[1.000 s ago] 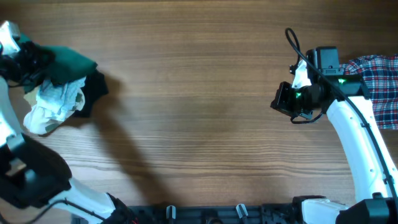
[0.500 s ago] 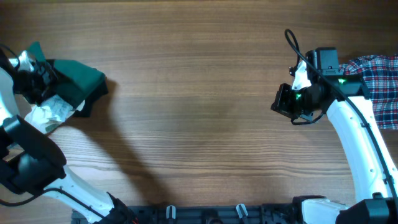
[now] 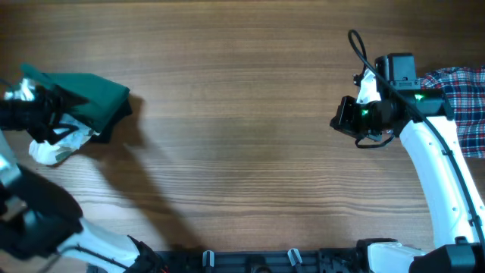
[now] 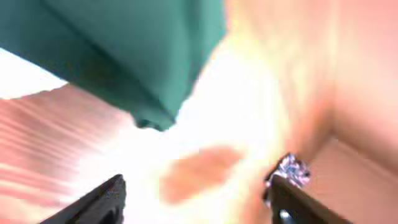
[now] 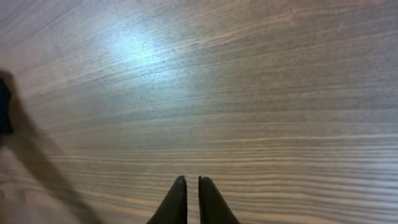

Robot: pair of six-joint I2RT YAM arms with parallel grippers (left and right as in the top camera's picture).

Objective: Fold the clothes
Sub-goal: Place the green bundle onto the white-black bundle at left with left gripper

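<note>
A folded green garment [image 3: 85, 92] lies on a pile at the table's left edge, over a black garment [image 3: 115, 118] and beside a crumpled white one [image 3: 54, 145]. My left gripper [image 3: 36, 114] hovers at the pile's left side, open, with nothing between its fingers. In the left wrist view the green garment [image 4: 124, 56] fills the upper left, apart from the gripper [image 4: 196, 186]; the picture is blurred and overexposed. My right gripper [image 3: 345, 121] is shut and empty over bare wood at the right; its wrist view shows the gripper [image 5: 191, 190] above the tabletop.
A red and blue plaid shirt [image 3: 464, 98] lies at the far right edge, behind the right arm. A black cable [image 3: 356, 47] loops off the right wrist. The wooden table [image 3: 242, 136] stretches between the two arms.
My left gripper has opened and let go of the green garment, which now rests flatter on the pile. The left arm has shifted toward me. The right arm has hardly moved.
</note>
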